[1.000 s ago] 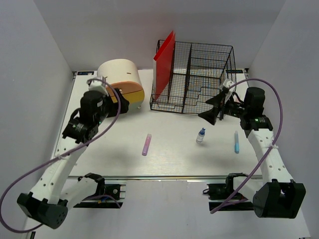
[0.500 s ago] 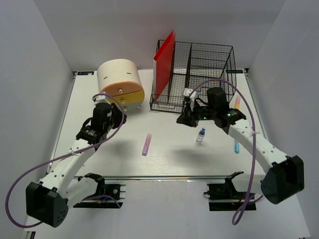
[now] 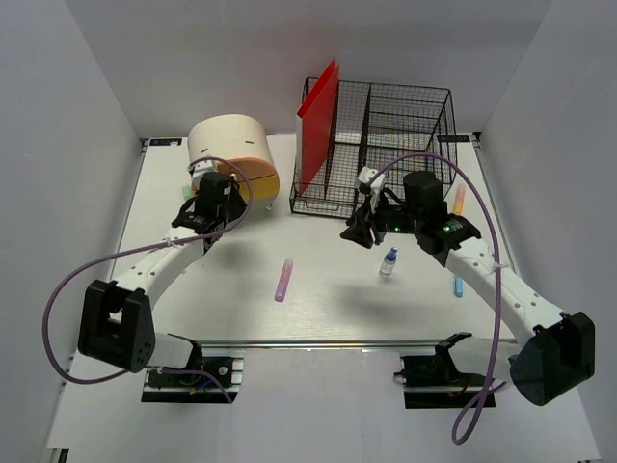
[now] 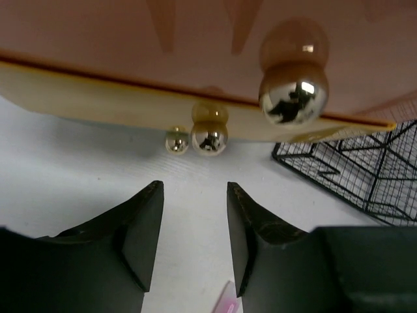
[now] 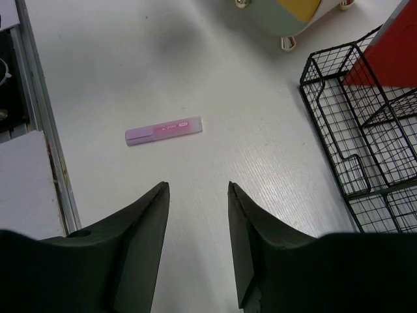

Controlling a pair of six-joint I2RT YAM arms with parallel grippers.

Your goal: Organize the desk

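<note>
The desk [image 3: 328,299] is a white tabletop with a metal rail along its near edge. A pink highlighter [image 3: 283,280] lies near its middle, a small blue-capped bottle [image 3: 388,261] stands to the right, and a blue pen [image 3: 457,285] lies further right. My left gripper [image 3: 217,214] is open and empty. It sits close to the orange front of the cream drawer box [image 3: 234,159], whose gold knobs [image 4: 293,98] fill the left wrist view. My right gripper [image 3: 359,234] hovers open and empty just left of the bottle. It is over bare desk, with the highlighter [image 5: 163,131] ahead of it.
A black wire basket [image 3: 386,145] stands at the back with a red folder [image 3: 318,125] upright in its left slot. An orange pen [image 3: 459,201] lies right of the basket. Grey walls close in the left and right sides.
The left gripper has come down close to the drawer box front. The right gripper swung left from the right side to beside the bottle and has barely moved since.
</note>
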